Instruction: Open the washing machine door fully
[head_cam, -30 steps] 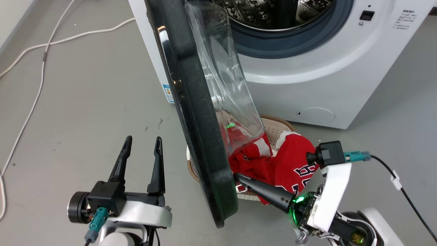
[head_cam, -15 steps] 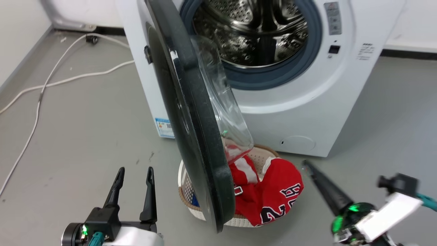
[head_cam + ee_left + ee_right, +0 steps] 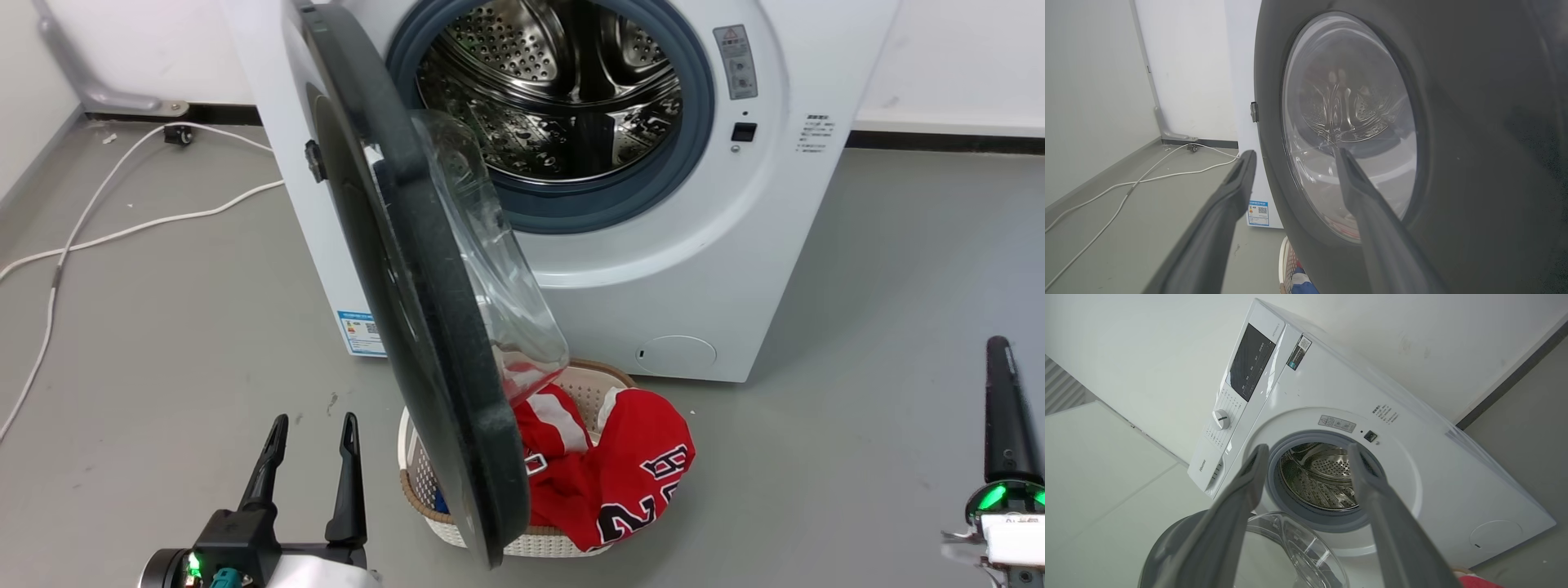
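Withdraws right gripper (image 3: pixel 1307 447) from glossy black-rimmed round glass door (image 3: pixel 408 269) on boxy white front-loader (image 3: pixel 735 269)
Finds it and left gripper (image 3: pixel 315 420) spread, empty; judges opening complete

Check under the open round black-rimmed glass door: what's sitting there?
A white lattice plastic basket on the grey floor, holding red-and-white jersey clothing. The black-rimmed washing machine door hides part of the basket's left half; whatever lies below the clothing can't be seen.

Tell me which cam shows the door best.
Head view: nearly the whole door shows, rim and glass bowl, swung out from the machine. Left wrist view shows its outer face close up, cropped. Right wrist view shows part of its rim and bowl.
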Available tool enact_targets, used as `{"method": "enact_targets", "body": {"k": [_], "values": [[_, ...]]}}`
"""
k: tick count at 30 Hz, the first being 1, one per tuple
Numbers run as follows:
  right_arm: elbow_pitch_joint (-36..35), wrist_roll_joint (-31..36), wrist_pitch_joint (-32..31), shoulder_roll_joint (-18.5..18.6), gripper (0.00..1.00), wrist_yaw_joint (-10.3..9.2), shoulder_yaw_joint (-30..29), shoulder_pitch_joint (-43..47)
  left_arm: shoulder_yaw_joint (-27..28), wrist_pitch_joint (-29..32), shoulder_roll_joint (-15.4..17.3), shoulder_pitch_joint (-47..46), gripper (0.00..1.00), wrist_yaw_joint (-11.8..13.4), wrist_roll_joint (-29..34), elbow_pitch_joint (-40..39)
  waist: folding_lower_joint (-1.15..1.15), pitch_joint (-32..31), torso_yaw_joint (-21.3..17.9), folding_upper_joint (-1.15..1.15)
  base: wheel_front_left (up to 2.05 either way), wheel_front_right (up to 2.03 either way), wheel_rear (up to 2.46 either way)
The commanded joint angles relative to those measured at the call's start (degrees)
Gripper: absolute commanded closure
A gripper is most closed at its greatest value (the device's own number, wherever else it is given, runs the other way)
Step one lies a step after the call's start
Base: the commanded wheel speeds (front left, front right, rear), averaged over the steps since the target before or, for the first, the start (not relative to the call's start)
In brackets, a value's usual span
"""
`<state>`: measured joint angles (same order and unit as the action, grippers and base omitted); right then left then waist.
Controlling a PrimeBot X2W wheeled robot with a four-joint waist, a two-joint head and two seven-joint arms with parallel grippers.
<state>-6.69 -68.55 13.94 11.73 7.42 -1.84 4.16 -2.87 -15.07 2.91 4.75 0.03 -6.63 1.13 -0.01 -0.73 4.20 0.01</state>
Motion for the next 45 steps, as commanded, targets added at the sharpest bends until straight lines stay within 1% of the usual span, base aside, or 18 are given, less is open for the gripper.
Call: {"method": "enact_targets", "body": {"k": [1,2,5,8,11,14,17,21,24,39,45], "values": [[0.45,3.84,0.69,0.95,0.0,0.12,-0.55,0.59,0.2,-0.16,-0.06,0.64,0.0,0.08,0.21,-0.16,0.01,0.02,-0.36,-0.01,0.0,0.0,0.0],[0.97,8.0,1.07,1.17,0.0,0.12,-1.33,0.51,0.24,-0.16,-0.05,0.69,0.0,0.05,0.23,-0.15,0.01,0.05,-0.53,-0.01,0.0,0.0,0.0],[-0.49,20.74,1.18,-1.76,0.0,0.12,-5.94,-0.94,0.35,-0.16,-0.05,0.64,0.0,0.16,0.18,-0.23,0.01,0.24,-1.06,-0.01,0.0,0.0,0.0],[-2.44,33.19,1.21,-3.92,0.0,0.12,-7.16,-0.41,0.32,-0.16,-0.04,0.33,0.0,0.25,0.06,-0.25,0.01,0.42,-1.36,-0.01,0.0,0.0,0.0],[-4.11,43.18,1.23,-4.72,0.0,0.12,-6.49,0.28,0.14,-0.16,-0.06,0.06,0.0,0.26,-0.08,-0.19,0.01,0.55,-1.55,-0.01,0.0,0.0,0.0],[-4.29,48.45,1.24,-6.02,0.0,0.06,-5.64,1.21,0.11,-0.16,-0.05,-0.12,0.0,0.21,-0.11,-0.12,0.01,0.64,-1.68,-0.01,0.0,0.0,0.0],[-3.16,52.16,1.24,-6.19,0.0,0.06,-4.78,1.86,0.02,-0.16,-0.05,-0.22,0.0,0.17,-0.18,-0.04,0.01,0.66,-1.67,-0.01,0.0,0.0,0.0],[-1.27,55.02,1.24,-6.69,0.0,0.07,-3.95,2.68,-0.21,-0.16,-0.05,-0.32,0.0,0.27,-0.28,0.02,0.01,0.69,-1.51,-0.01,0.0,0.0,0.0],[-0.52,55.53,1.25,-7.22,0.0,0.06,-3.68,3.32,-0.28,-0.16,-0.05,-0.45,0.0,0.31,-0.37,0.1,0.01,0.75,-1.34,-0.01,0.0,0.0,0.0],[1.75,62.22,1.25,-8.59,0.0,0.06,-2.29,5.68,-0.15,-0.16,-0.05,-0.28,0.0,0.02,-0.12,0.0,0.01,1.13,-1.28,-0.01,0.0,0.0,0.0],[2.86,62.8,1.25,-8.87,0.0,0.06,-1.97,6.76,-0.07,-0.16,-0.05,-0.26,0.0,0.03,0.07,0.07,0.01,1.26,-1.23,-0.01,0.0,0.0,0.0]]}}
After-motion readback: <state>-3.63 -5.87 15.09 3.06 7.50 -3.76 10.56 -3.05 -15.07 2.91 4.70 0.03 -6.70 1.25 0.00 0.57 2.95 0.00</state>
